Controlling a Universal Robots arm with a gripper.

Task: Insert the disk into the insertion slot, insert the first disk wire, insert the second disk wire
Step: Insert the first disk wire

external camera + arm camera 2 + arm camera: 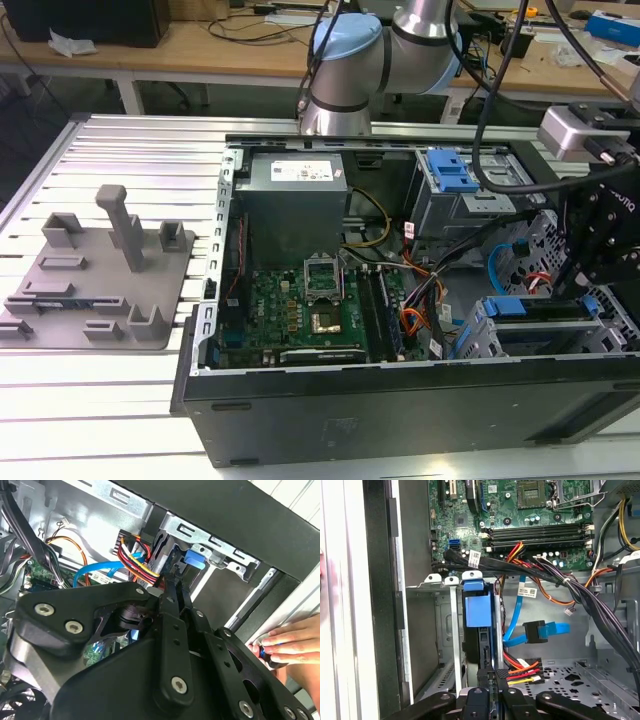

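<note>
The disk in its blue carrier sits inside the insertion slot, a low grey metal cage at the case's front corner. In both wrist views my gripper is shut on the black plug of a red, orange and yellow disk wire, held at the disk's exposed end. A second disk wire, flat and blue with a black plug, hangs loose just beside the disk. In the exterior view the gripper reaches down at the exterior view's right.
A black cable bundle crosses just above the cage. The motherboard and power supply fill the rest of the case. A taller cage with a blue latch stands behind. A person's hand is beyond the case's outer edge.
</note>
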